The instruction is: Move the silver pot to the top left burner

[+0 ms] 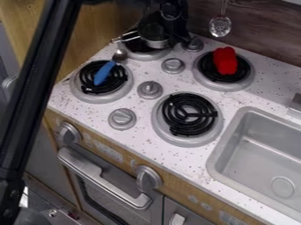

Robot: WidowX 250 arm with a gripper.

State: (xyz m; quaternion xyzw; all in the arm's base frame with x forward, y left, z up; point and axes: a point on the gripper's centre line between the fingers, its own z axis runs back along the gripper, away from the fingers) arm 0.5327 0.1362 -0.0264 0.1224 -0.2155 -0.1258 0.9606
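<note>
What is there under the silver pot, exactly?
A black coil and its grey rim show partly below the silver pot. What lies directly beneath, and whether the pot touches the coil, is hidden.

Smooth, dull metallic sink basin (258, 151)

pale markings (110, 152) on wooden stove front (174, 189), faint, no print readable

Four Burners (206, 115), One Silver Pot (157, 43)

Kitchen count — four stovetop knobs (150, 89), two front knobs (148, 178), two door handles (104, 177), one blue-handled spoon (104, 73), one red object (225, 61), one slotted ladle (220, 26) — and one sink (258, 151).
</note>
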